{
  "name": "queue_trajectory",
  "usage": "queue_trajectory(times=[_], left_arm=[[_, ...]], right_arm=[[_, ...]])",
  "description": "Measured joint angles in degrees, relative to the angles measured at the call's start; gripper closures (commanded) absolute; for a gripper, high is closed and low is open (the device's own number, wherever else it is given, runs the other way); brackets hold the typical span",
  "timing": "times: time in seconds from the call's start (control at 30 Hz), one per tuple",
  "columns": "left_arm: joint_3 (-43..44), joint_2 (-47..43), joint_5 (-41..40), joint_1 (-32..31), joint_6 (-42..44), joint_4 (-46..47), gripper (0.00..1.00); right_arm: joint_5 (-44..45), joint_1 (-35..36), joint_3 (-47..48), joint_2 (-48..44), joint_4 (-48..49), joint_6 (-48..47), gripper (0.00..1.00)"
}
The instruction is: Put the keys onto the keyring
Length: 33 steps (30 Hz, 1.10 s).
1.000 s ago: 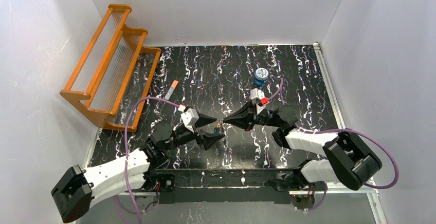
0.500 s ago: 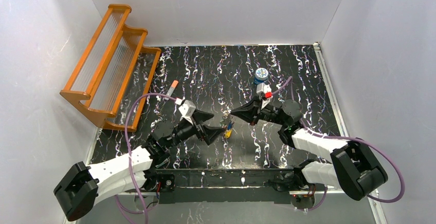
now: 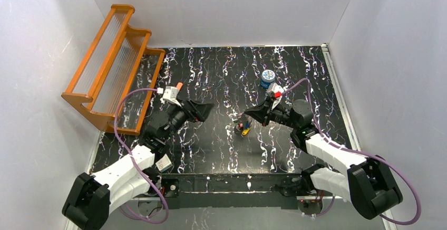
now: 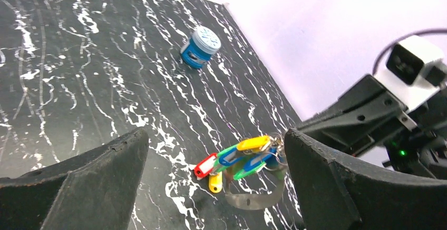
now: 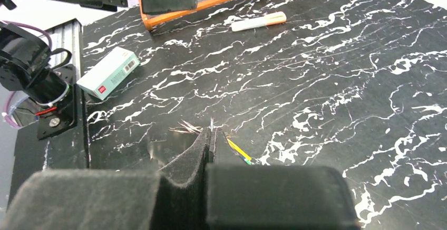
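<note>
top external view: we see the keys [image 3: 243, 128] hanging near the middle of the counter [image 3: 211, 66], under the right pincer [image 3: 246, 115].
right pincer: clamped tight on the keyring [image 4: 248, 202], keys bunched at the grip.
left pincer [image 3: 199, 112]: spread wide, empty, at 9 o'clock of the keys.
blue tin [image 3: 268, 77]: at 1 o'clock, apart.

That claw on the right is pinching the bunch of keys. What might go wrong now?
1. The right gripper pinches the keyring only at its very fingertips, so it and the bunched keys could slip and drop to the table.
2. The left gripper stands open and apart, holding nothing, so nothing would catch them.
3. The blue tin sits close behind the right wrist; a backward swing might knock it.
</note>
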Motion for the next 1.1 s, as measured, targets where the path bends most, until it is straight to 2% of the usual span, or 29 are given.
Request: queue_trajectory(times=[0.17,0.27,0.57,0.8,1.07,1.1], left_arm=[[0.6,0.2,-2.7,2.8,-2.3,-2.9,0.02],[2.1,0.4,-5.5,3.5,-2.8,-7.9,0.02],[10.0,1.8,-11.1,3.8,1.4,-24.4,0.02],[11.5,2.9,-12.4,3.8,4.4,-31.9,0.02],[11.5,5.2,-12.8,3.8,5.0,-33.7,0.02],[11.5,5.5,-12.8,3.8,5.0,-33.8,0.02]], right_arm=[[1.5,-0.6,1.7,-0.3,-4.6,-2.7,0.99],[1.6,-0.7,4.8,1.3,-6.1,-4.6,0.99],[-0.2,-1.0,16.4,14.8,-8.7,-8.1,0.97],[-1.2,-1.0,21.9,23.7,-12.1,-8.7,0.55],[1.5,-1.3,25.5,23.9,-12.5,-9.4,0.14],[1.9,-1.4,25.5,23.9,-12.5,-9.4,0.06]])
